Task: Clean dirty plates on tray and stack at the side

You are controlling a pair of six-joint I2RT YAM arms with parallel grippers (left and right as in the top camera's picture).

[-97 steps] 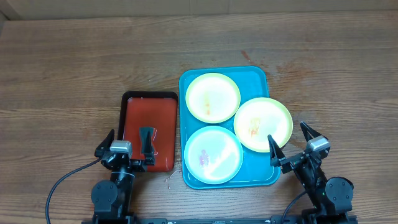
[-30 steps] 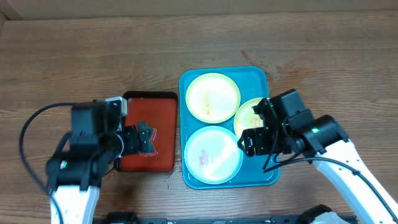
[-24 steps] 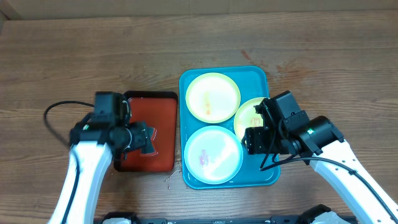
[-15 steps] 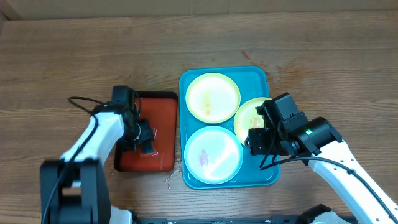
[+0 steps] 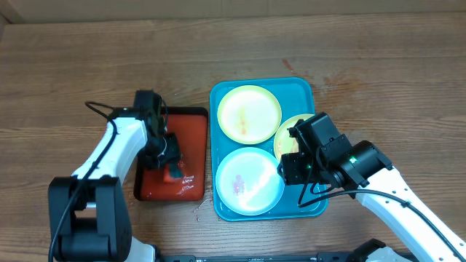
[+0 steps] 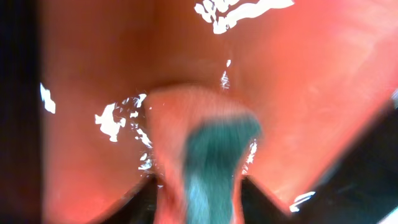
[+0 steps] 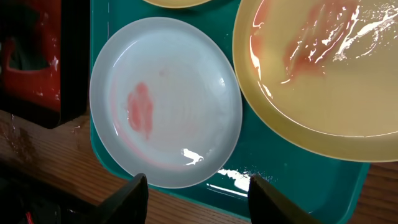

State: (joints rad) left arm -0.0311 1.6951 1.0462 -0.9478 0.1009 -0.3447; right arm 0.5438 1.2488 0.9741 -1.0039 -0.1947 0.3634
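Left arm: was parked at the near edge, now reaches down into the small red plastic tray with a black rim (image 5: 191, 138), left of table centre. The left gripper (image 5: 167, 154) is on the teal-and-pink sponge-like pad (image 6: 211, 155) lying on the wet tray floor.
Left jaws: one each side of the pad. The wrist view is blurred, so I can't tell if they're pinching it yet.
Right arm: also off its park spot. The right gripper (image 7: 199, 200) hovers over the near-right part of the large turquoise rectangular plastic tray (image 5: 304, 86), fingers spread, holding nothing.
Plates: none moved. All three sit on the turquoise tray, right of centre toward the near edge.
- light-blue round plastic plate (image 7: 165, 99): pink smear
- near yellow-green round plastic plate (image 7: 323, 81): orange smear
- far yellow-green plate (image 5: 250, 114): faint stain
Meaning: looks like the tool-pickup stage, nothing wiped or stacked. The right arm seems staged to hold or lift a plate.
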